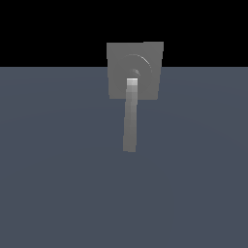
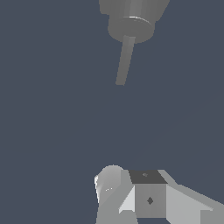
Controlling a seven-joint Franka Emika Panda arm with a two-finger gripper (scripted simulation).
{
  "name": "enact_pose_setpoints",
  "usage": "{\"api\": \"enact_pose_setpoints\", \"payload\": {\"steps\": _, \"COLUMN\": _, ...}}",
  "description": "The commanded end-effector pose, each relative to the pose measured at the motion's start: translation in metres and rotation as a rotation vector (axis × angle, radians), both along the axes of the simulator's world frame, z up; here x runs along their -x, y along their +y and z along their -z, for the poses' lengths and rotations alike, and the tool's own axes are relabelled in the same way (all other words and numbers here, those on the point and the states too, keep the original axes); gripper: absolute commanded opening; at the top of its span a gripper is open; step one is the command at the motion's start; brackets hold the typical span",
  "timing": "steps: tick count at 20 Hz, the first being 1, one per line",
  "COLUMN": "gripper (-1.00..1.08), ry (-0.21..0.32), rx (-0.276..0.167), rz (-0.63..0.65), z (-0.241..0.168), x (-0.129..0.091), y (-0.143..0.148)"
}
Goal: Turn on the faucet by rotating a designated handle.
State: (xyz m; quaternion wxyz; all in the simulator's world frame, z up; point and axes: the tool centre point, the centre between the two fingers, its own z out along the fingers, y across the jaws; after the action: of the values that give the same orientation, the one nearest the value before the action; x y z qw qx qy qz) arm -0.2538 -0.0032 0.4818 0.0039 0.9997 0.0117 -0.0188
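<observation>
Fingers of the gripper cannot be made out as separate parts: the wrist view shows only a rounded pale grey piece [image 2: 109, 183] and a blocky grey body beside it at the frame edge, so whether the jaws are spread or closed cannot be told. No part of the arm appears in the exterior view. In the wrist view the gripper hardware sits well apart from the faucet, with bare floor between them.

Floor [image 1: 58, 184]: a flat, uniform slate-blue surface fills most of both views. In the exterior view it ends at a straight horizon, above which the background [image 1: 48, 29] is plain black.

Faucet [image 1: 145, 58]: a flat grey square block with concentric rings on its face, standing at the horizon line in the exterior view, its upper part against the black. In the wrist view it appears as a round grey body [image 2: 131, 24] cut off by the frame edge.

Handle [image 1: 130, 116]: a long, slim grey bar, lighter at the hub end, attached at the centre of the rings and extending over the floor toward the camera. Nothing touches it.
</observation>
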Motion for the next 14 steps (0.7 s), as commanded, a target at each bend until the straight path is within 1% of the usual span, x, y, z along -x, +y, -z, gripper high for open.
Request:
{"api": "enact_pose_setpoints", "payload": {"steps": 1, "gripper": -1.00, "ry": 0.000, "rx": 0.000, "rz": 0.000, "z": 0.0000, "x": 0.0000, "y": 0.0000}}
{"api": "enact_pose_setpoints", "payload": {"steps": 8, "gripper": -1.00, "ry": -0.010, "rx": 0.025, "rz": -0.053, "z": -0.0011, "x": -0.0042, "y": 0.0057}}
{"api": "enact_pose_setpoints", "payload": {"steps": 14, "gripper": -1.00, "ry": -0.010, "rx": 0.025, "rz": -0.063, "z": -0.0010, "x": -0.0052, "y": 0.0075}}
